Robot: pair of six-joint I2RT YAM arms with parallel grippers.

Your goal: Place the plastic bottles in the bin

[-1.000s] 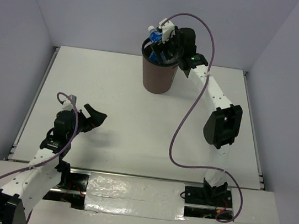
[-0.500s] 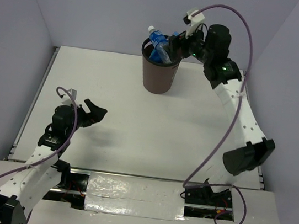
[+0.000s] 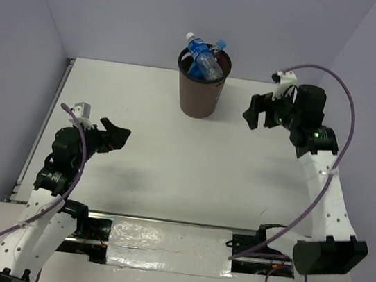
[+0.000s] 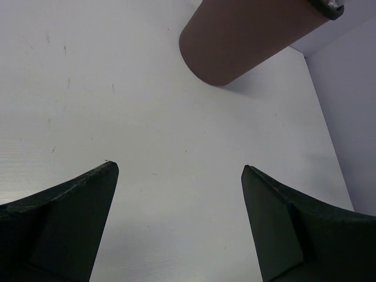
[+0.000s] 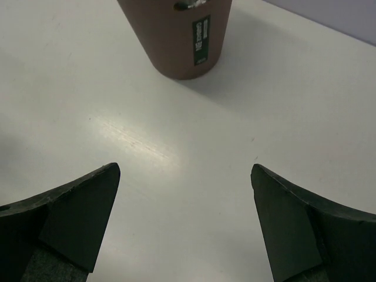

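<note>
Right claw (image 3: 253, 112) hangs at the right of centre in the overhead view, jaws spread wide and holding nothing. Its wrist view confirms this: only bare table (image 3: 169, 173) shows between the two fingers. Left claw (image 3: 120, 137) sits at the lower left, also wide apart and empty.

Locate the bin (image 3: 200, 95) at the upper centre of the overhead view. It stands upright, to the left of the right claw and apart from it. The left claw is well apart from the bin, below and to the left. The right arm is therefore the nearer one.

Locate the bottles (image 3: 201, 54) inside the bin. They lean against the rim, long axes tilted, with caps and blue labels projecting above it. At least two are distinct; you cannot confirm the count of three from this angle.

No bottle lies on the table in any view. In the right wrist view the bin fills the top centre, straight ahead of the open jaws. Judge the task as most likely complete, with no further pick target.
</note>
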